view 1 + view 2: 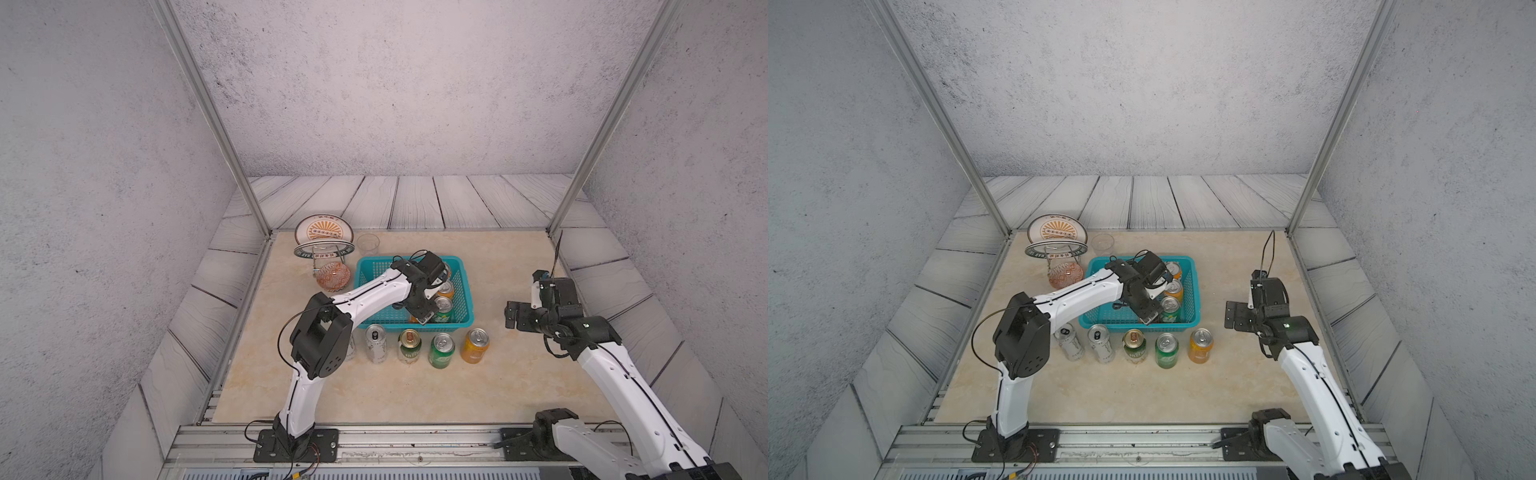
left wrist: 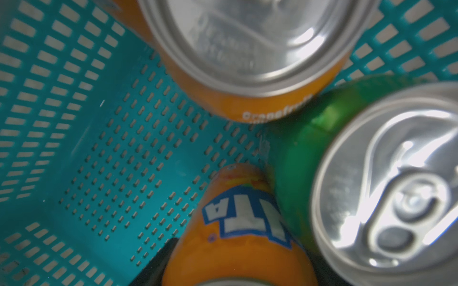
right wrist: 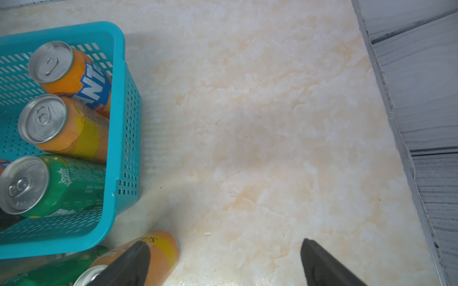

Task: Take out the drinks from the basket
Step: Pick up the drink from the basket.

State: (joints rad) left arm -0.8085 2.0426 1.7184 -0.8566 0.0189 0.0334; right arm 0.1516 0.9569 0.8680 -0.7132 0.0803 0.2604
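**Five drinks out, four in the basket**

There are nine drinks in all. Five stand upright in a row on the worktop (image 1: pixel 374 395), just in front of the teal basket (image 1: pixel 1104 324). From the robot's left to its right they are a slim silver-white can (image 1: pixel 1068 340), a second silver-white can (image 1: pixel 1101 344), a gold-topped green can (image 1: pixel 1134 348), a silver-topped green can (image 1: pixel 1167 352) and an end orange can (image 1: pixel 1200 345).

Four drinks sit inside the basket, all at its right end. Three line the right wall (a far orange can (image 1: pixel 1173 268), a middle orange can (image 1: pixel 1174 287) and a near green can (image 1: pixel 1170 311)). The fourth, an inner orange can (image 2: pixel 230 222), stands just beside the green one.

The left claw (image 1: pixel 1148 318) reaches down into the basket and straddles the inner orange can, with a dark finger (image 2: pixel 156 265) at its side. The fingers press on the can.

The right claw (image 3: pixel 224 244) hangs spread wide over bare worktop to the right of the basket, holding nothing.

Beyond the basket stand one clear cup (image 1: pixel 368 243) and one wire rack (image 1: pixel 315 266). The rack holds three dishes: a sunburst plate (image 1: pixel 324 227), a dark-rimmed plate (image 1: pixel 324 248) and an orange-patterned bowl (image 1: pixel 333 276).
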